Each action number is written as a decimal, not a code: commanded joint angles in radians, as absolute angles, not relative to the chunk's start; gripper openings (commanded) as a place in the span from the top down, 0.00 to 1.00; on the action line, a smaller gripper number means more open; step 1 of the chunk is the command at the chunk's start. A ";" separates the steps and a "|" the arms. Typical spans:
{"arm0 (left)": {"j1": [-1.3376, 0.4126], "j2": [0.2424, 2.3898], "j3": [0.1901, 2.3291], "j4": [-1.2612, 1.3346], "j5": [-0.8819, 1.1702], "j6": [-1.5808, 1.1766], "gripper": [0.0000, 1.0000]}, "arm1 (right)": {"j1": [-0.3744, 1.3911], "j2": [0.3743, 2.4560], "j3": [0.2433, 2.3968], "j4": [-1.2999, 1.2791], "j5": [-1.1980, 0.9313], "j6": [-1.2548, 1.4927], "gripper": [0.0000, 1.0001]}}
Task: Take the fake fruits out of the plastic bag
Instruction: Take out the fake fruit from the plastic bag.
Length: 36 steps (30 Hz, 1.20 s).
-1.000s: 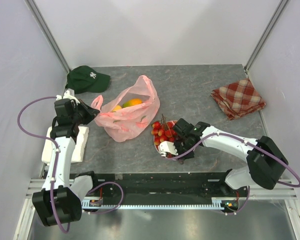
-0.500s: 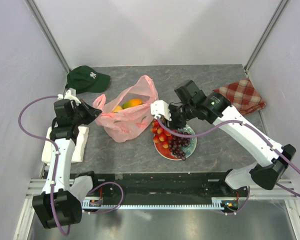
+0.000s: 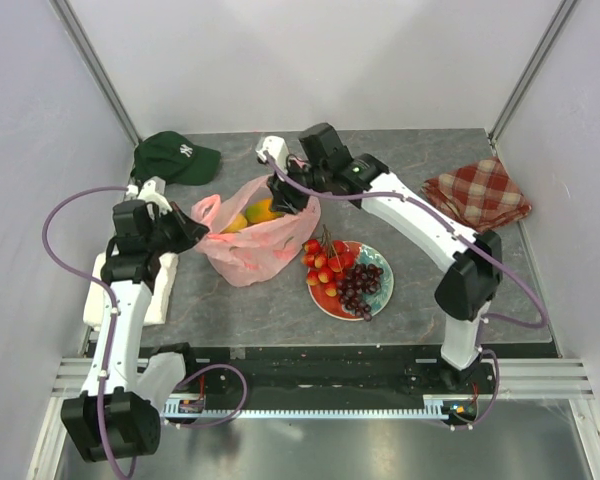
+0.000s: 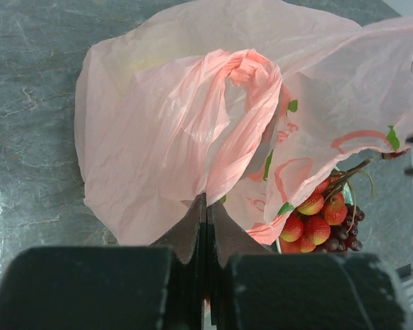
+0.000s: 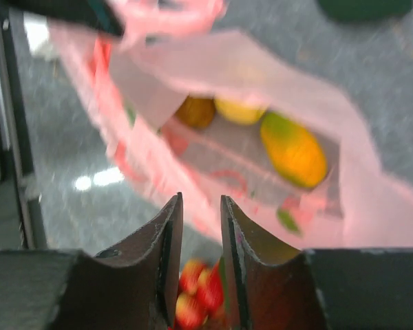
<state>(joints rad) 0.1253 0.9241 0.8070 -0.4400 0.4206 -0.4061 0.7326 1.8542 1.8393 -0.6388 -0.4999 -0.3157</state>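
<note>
My left gripper (image 4: 205, 206) pinched tight on bag (image 4: 158, 124) handle. My right gripper (image 5: 198, 206) part open, empty, over bag mouth; orange fruit (image 5: 294, 151) at 3 o'clock. Risk: snagging thin film instead.

The left gripper (image 4: 205, 214), jaws pressed together at 6 o'clock, pinches a twisted fold of the pink plastic bag (image 4: 144, 130), which spreads across the grey counter (image 4: 27, 82). At 4 o'clock, red berries (image 4: 315, 221) and what look like dark grapes (image 4: 345, 237) show past its edge.

Translucent pink bag (image 3: 250, 248) with green leaf prints, red berries (image 3: 324, 265), dark purple grapes (image 3: 360, 291), red-checked cloth (image 3: 477, 195), dark green cap (image 3: 174, 158)
</note>
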 commanded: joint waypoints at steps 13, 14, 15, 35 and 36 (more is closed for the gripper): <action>0.112 0.960 0.831 -0.667 0.535 -0.413 0.49 | 0.893 1.945 1.711 -0.614 -0.307 -0.474 0.64; 0.113 0.956 0.827 -0.676 0.535 -0.414 0.46 | 0.899 1.937 1.694 -0.615 -0.307 -0.469 0.63; 0.112 0.953 0.819 -0.686 0.529 -0.411 0.45 | 0.905 1.927 1.684 -0.621 -0.310 -0.463 0.62; 0.112 0.907 0.749 -0.654 0.506 -0.413 0.98 | 0.867 2.267 1.937 -0.466 -0.075 -0.641 0.29; 0.112 0.907 0.752 -0.653 0.517 -0.411 0.98 | 0.864 2.285 1.953 -0.465 -0.066 -0.661 0.28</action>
